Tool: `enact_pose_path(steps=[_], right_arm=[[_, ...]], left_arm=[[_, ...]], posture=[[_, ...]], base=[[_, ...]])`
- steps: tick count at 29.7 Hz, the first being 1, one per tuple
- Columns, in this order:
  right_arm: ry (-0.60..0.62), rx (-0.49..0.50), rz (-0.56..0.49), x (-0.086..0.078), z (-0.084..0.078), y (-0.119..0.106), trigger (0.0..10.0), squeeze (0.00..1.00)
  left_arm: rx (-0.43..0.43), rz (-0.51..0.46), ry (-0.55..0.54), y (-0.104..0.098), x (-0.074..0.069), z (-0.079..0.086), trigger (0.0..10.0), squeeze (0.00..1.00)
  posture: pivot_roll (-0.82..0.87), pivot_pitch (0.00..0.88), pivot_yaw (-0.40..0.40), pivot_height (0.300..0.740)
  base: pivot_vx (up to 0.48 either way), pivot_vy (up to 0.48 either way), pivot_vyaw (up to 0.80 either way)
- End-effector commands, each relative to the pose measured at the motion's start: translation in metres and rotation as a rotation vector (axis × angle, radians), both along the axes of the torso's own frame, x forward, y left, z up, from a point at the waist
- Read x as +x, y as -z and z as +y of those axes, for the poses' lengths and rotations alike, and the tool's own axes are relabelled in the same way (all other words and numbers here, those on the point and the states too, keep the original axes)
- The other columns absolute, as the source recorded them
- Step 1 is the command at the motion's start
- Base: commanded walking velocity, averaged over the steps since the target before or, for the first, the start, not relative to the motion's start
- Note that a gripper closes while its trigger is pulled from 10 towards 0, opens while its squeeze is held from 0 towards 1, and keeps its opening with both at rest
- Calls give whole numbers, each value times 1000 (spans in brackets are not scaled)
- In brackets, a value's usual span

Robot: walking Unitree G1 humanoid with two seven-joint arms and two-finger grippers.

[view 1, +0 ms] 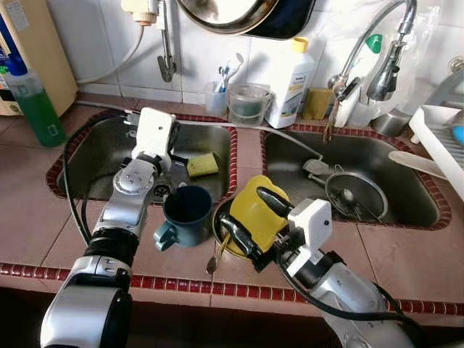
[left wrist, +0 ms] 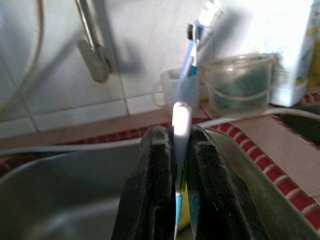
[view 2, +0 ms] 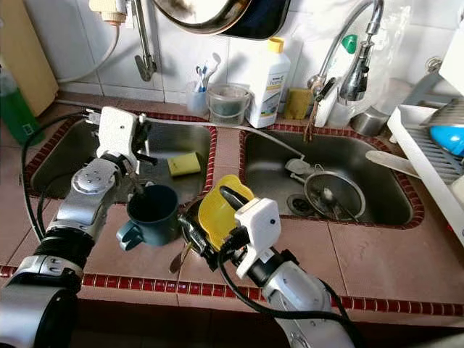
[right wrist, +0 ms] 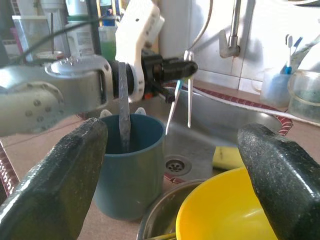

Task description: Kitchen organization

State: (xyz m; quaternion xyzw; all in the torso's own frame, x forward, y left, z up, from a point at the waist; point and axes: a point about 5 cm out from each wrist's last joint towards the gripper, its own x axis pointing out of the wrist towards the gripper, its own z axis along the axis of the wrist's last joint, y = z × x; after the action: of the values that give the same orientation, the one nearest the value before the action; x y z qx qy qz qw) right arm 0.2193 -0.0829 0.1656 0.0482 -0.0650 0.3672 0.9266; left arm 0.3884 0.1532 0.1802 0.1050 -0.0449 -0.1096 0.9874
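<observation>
A dark blue mug (view 1: 185,214) stands on the tiled counter in front of the left sink (view 1: 101,152), with a metal utensil (right wrist: 123,105) upright inside it. My left gripper (view 1: 167,175) hovers over the left sink, beyond the mug, shut on a slim white and blue utensil (left wrist: 181,120) that hangs down. A yellow bowl (view 1: 255,206) sits tilted in a steel bowl (view 1: 220,217) to the mug's right. My right gripper (right wrist: 170,165) is open, one finger on each side of the yellow bowl. A spoon (view 1: 214,257) lies by the steel bowl.
A yellow sponge (view 1: 202,164) lies in the left sink. The right sink holds a round strainer (view 1: 355,192). Along the back wall stand a green bottle (view 1: 32,101), a clear tub (view 1: 249,104) and a white bottle (view 1: 290,83). A dish rack (view 1: 442,141) stands at far right.
</observation>
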Motion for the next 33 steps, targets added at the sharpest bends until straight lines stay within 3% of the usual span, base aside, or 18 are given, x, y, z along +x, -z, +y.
enact_pose_path(steps=[1,5,15,16,18,19,20,21,22,33], right_arm=[[2,0,-4,-3,0,-3,10000,0],[2,4,6,-6,0,-4,10000,0],[14,7,26,-9,-4,-3,10000,0],[16,6,25,-9,-4,-3,10000,0],[16,6,25,-9,-4,-3,10000,0],[16,6,25,-9,-5,-4,10000,0],[16,6,25,-9,-5,-4,10000,0],[14,6,25,-10,-4,-4,10000,0],[12,6,26,-10,-4,-4,10000,0],[10,5,22,-9,-4,-4,10000,0]], left_arm=[[-8,-13,18,-5,3,-3,10000,0],[-53,9,72,-3,3,-6,10000,0],[-29,-11,79,-6,3,-2,10000,0],[-42,-9,82,-6,3,0,10000,94],[-42,-9,82,-6,3,0,10000,94],[-46,-8,84,-6,3,0,10000,318],[-46,-8,84,-6,3,0,10000,318],[-43,-10,79,-7,4,1,10000,522],[-56,-13,77,-8,4,3,10000,1000],[-67,-23,82,-11,4,3,10000,1000]], posture=[[-263,66,-46,740],[-272,72,-42,740],[-274,64,-46,740],[-274,64,-46,740],[-274,64,-46,740],[-274,64,-46,740],[-274,64,-46,740],[-274,64,-46,740],[-271,56,-52,740],[-268,48,-53,740]], base=[[0,0,0],[0,0,0],[0,0,0],[0,0,0],[0,0,0],[0,0,0],[0,0,0],[0,0,0],[0,0,0],[0,0,0]])
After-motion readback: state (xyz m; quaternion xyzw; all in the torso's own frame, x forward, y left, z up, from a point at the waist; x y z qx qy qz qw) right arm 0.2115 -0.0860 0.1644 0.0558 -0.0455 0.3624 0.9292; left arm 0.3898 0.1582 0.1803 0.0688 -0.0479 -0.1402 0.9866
